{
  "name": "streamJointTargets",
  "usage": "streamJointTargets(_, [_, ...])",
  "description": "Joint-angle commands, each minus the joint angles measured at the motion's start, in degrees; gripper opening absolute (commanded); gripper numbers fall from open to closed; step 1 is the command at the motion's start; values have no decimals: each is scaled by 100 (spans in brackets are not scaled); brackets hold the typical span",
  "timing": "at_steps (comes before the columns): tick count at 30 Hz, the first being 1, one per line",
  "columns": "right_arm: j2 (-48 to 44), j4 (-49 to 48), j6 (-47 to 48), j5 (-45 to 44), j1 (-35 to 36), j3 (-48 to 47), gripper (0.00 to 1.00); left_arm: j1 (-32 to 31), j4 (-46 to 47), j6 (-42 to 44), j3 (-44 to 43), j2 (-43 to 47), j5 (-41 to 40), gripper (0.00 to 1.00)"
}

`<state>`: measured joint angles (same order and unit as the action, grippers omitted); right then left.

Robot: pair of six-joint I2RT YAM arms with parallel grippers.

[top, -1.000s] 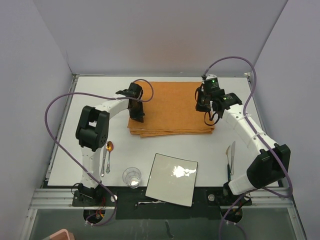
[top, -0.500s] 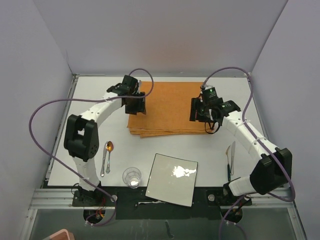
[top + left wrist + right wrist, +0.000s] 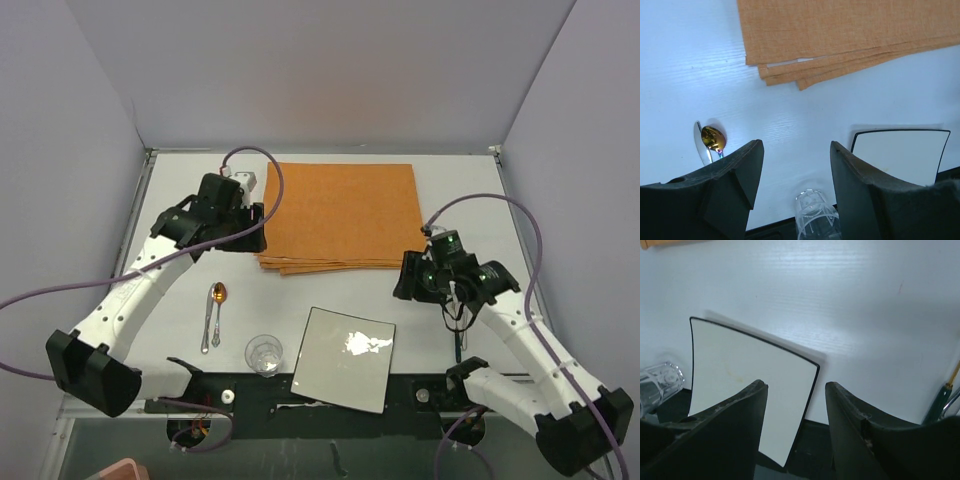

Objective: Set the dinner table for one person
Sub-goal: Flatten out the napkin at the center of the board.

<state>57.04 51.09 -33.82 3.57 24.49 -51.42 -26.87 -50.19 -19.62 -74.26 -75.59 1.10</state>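
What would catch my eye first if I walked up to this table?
The folded orange cloth lies far and central on the white table. Nearer, a square white plate overhangs the near edge beside a glass. The left end effector and right end effector hover open, empty.

Both arms bent; left end effector (image 3: 796, 152) jaws parted, right end effector (image 3: 796, 390) jaws parted, both angled downward.

Operator: Position of the plate (image 3: 740, 375)?
Technician: On the dinner table (image 3: 840, 300), its near side overhanging the table's edge. The glass (image 3: 657, 382) sits beside it at that edge. The right gripper (image 3: 796, 387) hangs above, jaws apart.
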Motion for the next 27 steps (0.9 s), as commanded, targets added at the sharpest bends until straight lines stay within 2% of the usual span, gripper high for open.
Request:
streamJointTargets(1, [-798,599,-255,496,50,385,50,108,-49,-24,-57,428,-245,54])
streamJointTargets(7, [-1489,911,-524,718,46,819,47,112,-14,-163,133,559,-124,54])
streamJointTargets(11, [-1045,1254,-571,742,46,811,46,112,-51,-135,136,543,-132,54])
streamJointTargets(14, [-644,1366,-529,738,54,750,51,112,-59,-126,106,488,-92,54])
streamJointTargets(17, [-312,1405,-404,755,71,630,51,105,-53,-130,79,475,-68,54])
streamJointTargets(22, [98,1522,-202,764,377,507,49,104,-75,-104,61,454,-22,54])
streamJointTargets(24, [138,1548,-258,664,547,447,48,99,-82,-13,36,439,198,50])
streamJointTargets(27, [134,1556,-333,508,621,176,48,-41,-309,154,-78,265,644,35])
